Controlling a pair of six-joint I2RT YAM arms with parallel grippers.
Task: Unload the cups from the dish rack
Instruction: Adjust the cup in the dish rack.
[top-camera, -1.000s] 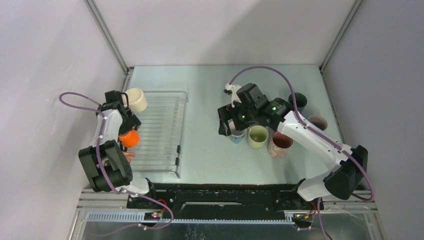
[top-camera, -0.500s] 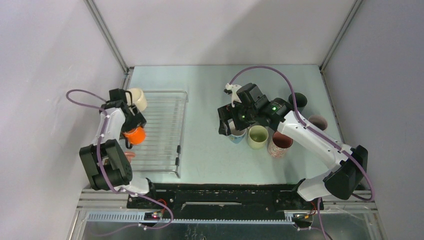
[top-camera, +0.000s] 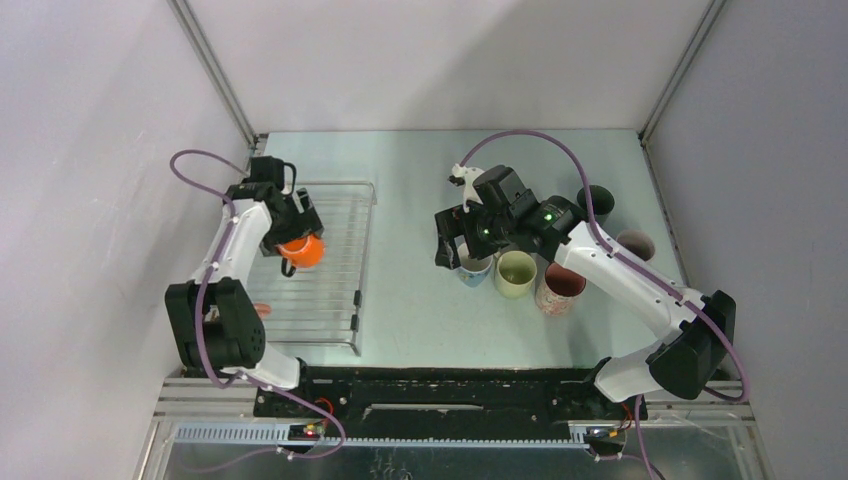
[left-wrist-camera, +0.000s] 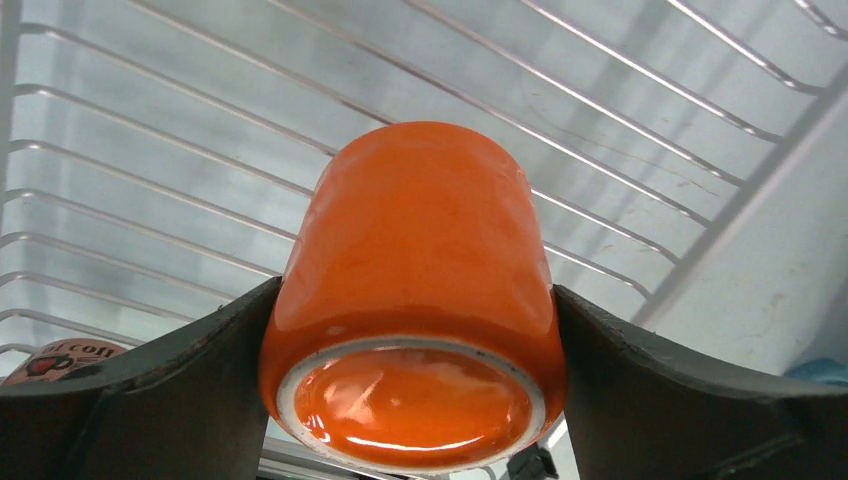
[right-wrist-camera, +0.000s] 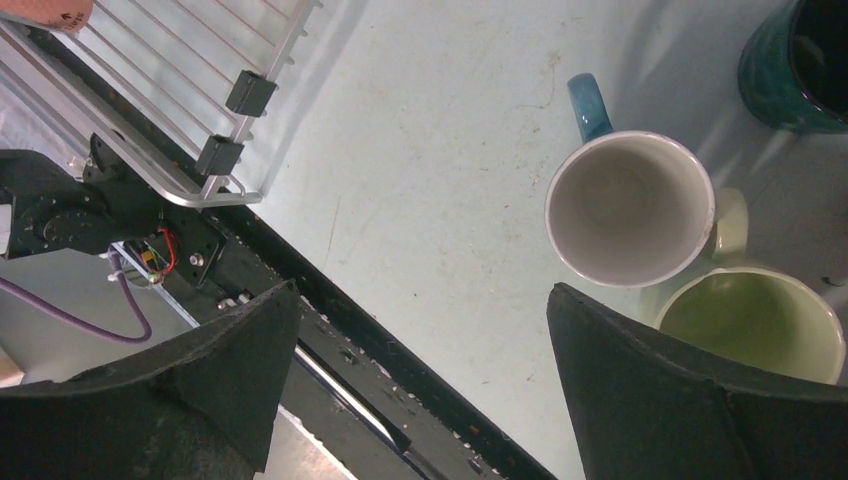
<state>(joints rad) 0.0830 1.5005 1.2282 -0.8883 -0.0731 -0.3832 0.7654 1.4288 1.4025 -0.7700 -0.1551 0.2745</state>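
Looking down from above: the left gripper (top-camera: 290, 238) is clamped on the orange mug (top-camera: 302, 250), holding it over the far part of the dish rack (top-camera: 335, 290). Across the table, the right gripper (top-camera: 453, 250) hangs over the light blue mug (top-camera: 475, 268), which stands beside the pale green mug (top-camera: 516, 273).

Left wrist view: both fingers (left-wrist-camera: 170, 400) press the orange mug's sides, its base toward the lens, rack wires behind it.

Right wrist view: jaws spread wide, nothing between them. The light blue mug stands upright on the table below, just beside the pale green one, with the dark teal mug (right-wrist-camera: 800, 60) near.
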